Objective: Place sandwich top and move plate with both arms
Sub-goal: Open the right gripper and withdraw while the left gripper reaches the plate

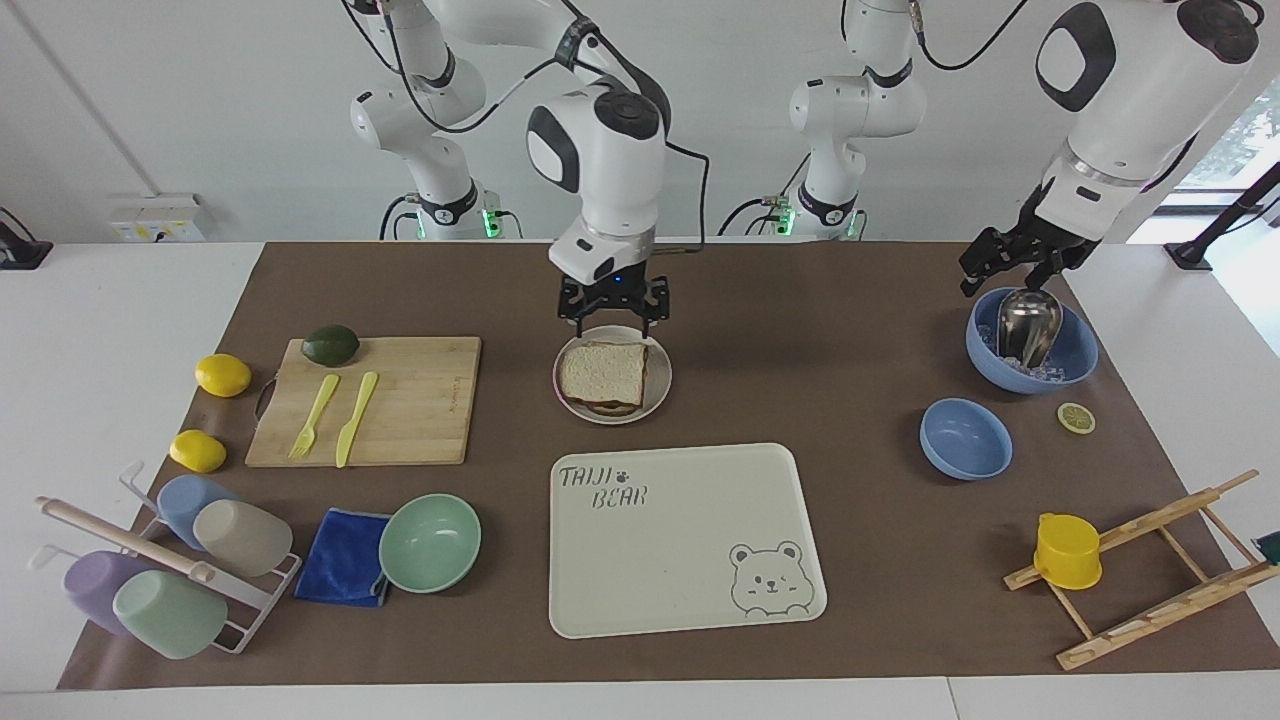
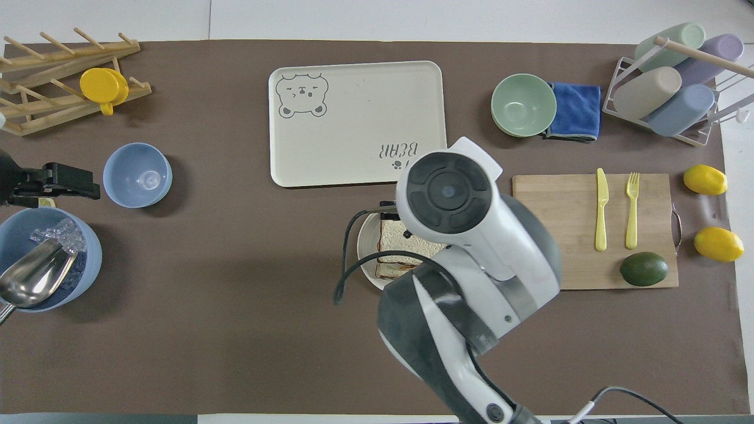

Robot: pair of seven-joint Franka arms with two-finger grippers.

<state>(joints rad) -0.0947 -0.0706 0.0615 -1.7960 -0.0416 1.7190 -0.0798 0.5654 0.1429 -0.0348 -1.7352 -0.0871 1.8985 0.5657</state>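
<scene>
With the sandwich top (image 1: 601, 371) resting on the plate (image 1: 657, 393), the right gripper (image 1: 613, 312) hangs released well above its robot-side rim, while the left gripper (image 1: 1016, 262) waits open.

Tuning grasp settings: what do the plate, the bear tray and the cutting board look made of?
Plate: pale, smooth, matte with a raised rim; probably plastic or melamine, ceramic not excluded.
Bear tray: cream, flat, matte with printed lettering and a rolled edge; likely moulded plastic.
Cutting board: light wood, likely bamboo, showing straight grain strips and a dull unvarnished look.
</scene>
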